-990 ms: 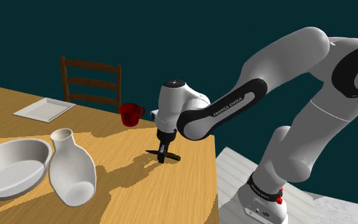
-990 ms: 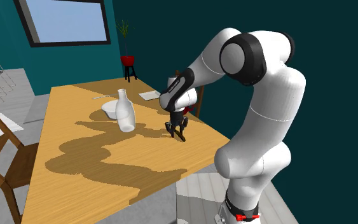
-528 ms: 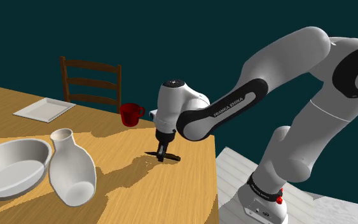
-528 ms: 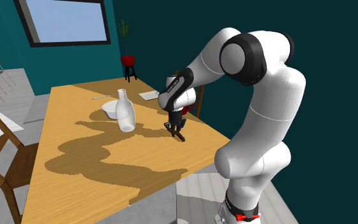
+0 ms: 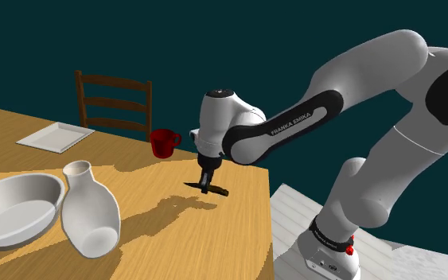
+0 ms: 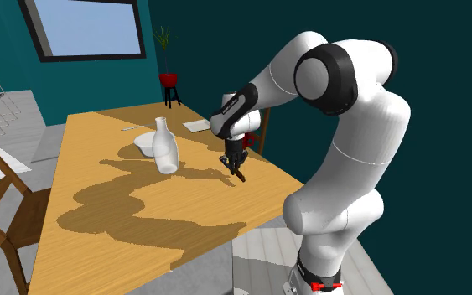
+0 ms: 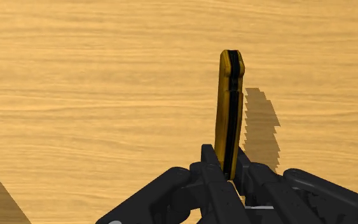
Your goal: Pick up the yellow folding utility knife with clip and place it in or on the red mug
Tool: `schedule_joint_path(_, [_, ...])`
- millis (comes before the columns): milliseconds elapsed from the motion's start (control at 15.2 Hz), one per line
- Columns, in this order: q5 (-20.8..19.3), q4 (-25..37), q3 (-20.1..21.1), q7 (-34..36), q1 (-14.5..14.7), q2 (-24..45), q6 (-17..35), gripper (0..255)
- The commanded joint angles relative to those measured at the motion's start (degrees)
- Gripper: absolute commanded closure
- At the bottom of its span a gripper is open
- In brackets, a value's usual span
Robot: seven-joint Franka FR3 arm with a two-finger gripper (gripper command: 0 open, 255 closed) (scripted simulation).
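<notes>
The yellow-and-black folding utility knife (image 7: 229, 108) is clamped edge-on between the two black fingers of the all-black gripper (image 7: 228, 170). The fingers grip the knife near its middle, and it sticks out on both sides of them. Its stepped shadow falls just beside it on the wood. In the shoulder view the knife (image 5: 215, 190) looks dark and lies roughly level under the gripper (image 5: 206, 184). It seems to hang a little clear of the light wooden table (image 5: 182, 248), near the table's edge on the stand's side. The second exterior view shows the knife (image 6: 237, 173) slanting down from the gripper (image 6: 232, 162) above the tabletop (image 6: 83, 155).

The glossy red mug (image 5: 164, 143) stands upright near the table's far edge, apart from the knife and beyond it. Well off toward the shoulder view's left are a white narrow-necked vase (image 5: 89, 211), a wide white bowl (image 5: 13, 208) just beside it, and a flat white square plate (image 5: 55, 136) farther back. A dark wooden ladder-back chair (image 5: 114, 101) stands behind the table.
</notes>
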Motion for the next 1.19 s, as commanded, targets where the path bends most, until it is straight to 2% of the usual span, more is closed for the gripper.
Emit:
schedule_joint_path(0, [0.36,0.70,-0.11,-0.22,0.11,-1.08,-1.77,255])
schedule_joint_path(1122, [1.69,8.68,-1.52,-1.69,0.35,-7.37,-15.85,255])
